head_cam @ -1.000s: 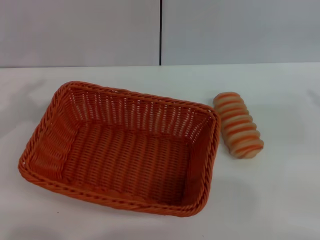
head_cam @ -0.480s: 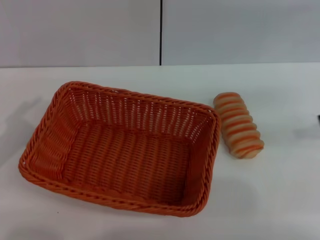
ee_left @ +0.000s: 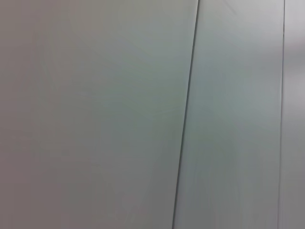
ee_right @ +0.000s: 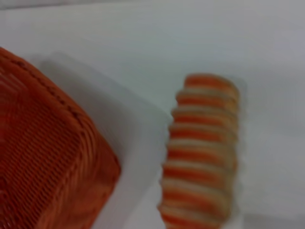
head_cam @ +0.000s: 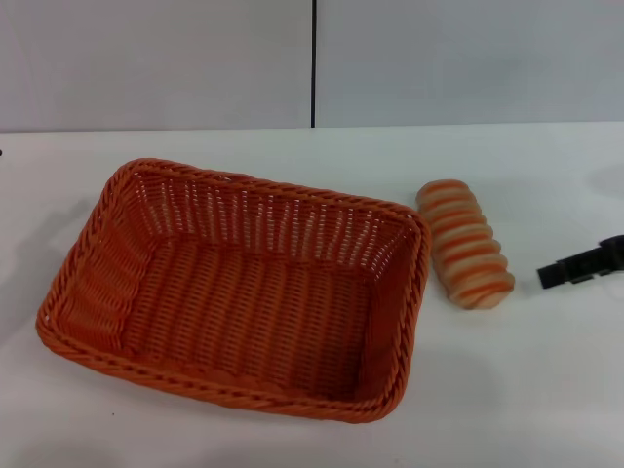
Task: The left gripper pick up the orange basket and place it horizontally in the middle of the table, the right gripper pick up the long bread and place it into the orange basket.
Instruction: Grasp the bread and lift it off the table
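Observation:
The orange basket [head_cam: 244, 292] lies empty on the white table [head_cam: 526, 400], left of centre, its long side running slightly askew. To its right, just beside the basket's right rim, lies the long bread [head_cam: 465, 244], pale tan with orange stripes. My right gripper [head_cam: 551, 276] reaches in from the right edge as a thin black bar, its tip a short way right of the bread and apart from it. In the right wrist view the bread [ee_right: 202, 152] lies close ahead, with the basket's corner [ee_right: 47, 157] beside it. The left gripper does not show.
A grey wall with a dark vertical seam [head_cam: 313, 63] stands behind the table's far edge. The left wrist view holds only wall panels [ee_left: 95, 114]. Bare tabletop lies in front of the basket and to the right of the bread.
My right gripper has come into the head view from the right edge, moving left toward the bread. Basket and bread have not moved.

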Controlling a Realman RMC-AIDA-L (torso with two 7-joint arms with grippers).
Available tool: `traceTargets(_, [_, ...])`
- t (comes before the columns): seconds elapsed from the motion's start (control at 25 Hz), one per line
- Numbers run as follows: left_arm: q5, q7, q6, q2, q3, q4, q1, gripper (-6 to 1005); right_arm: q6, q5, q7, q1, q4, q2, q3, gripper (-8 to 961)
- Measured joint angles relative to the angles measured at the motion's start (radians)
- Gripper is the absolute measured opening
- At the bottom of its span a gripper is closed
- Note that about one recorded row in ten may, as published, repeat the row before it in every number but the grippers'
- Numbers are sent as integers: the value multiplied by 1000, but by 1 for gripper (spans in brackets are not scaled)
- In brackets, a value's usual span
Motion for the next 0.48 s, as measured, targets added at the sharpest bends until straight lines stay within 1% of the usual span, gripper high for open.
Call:
traceTargets(0.04, [-4, 2, 11, 0, 5, -10, 4, 802, 33, 34, -28, -5, 27, 10, -2, 628])
traceTargets(0.08, [-6, 3, 18, 0, 5, -14, 4, 802, 33, 34, -28, -5, 27, 10, -2, 623])
traceTargets(0.16, [-6, 3, 18, 0, 5, -14, 4, 802, 73, 59, -57, -6, 66, 19, -3, 613])
traceTargets(0.2, [-6, 3, 18, 0, 5, -14, 4, 802, 73, 59, -57, -6, 66, 19, -3, 607])
traceTargets(0.28, [-4, 2, 27, -1, 5, -16, 9, 802, 121, 67, -78, 6, 129, 22, -5, 597])
traceTargets(0.32, [-4, 2, 27, -1, 5, -16, 9, 802, 121, 67, -78, 6, 129, 22, -5, 592])
traceTargets(0.36, [-2, 3, 28, -1, 5, -22, 12, 802, 147, 72, -87, 19, 177, 22, -6, 587])
traceTargets(0.48, [-2, 3, 28, -1, 5, -22, 12, 802, 164, 73, -91, 27, 208, 22, -8, 571])
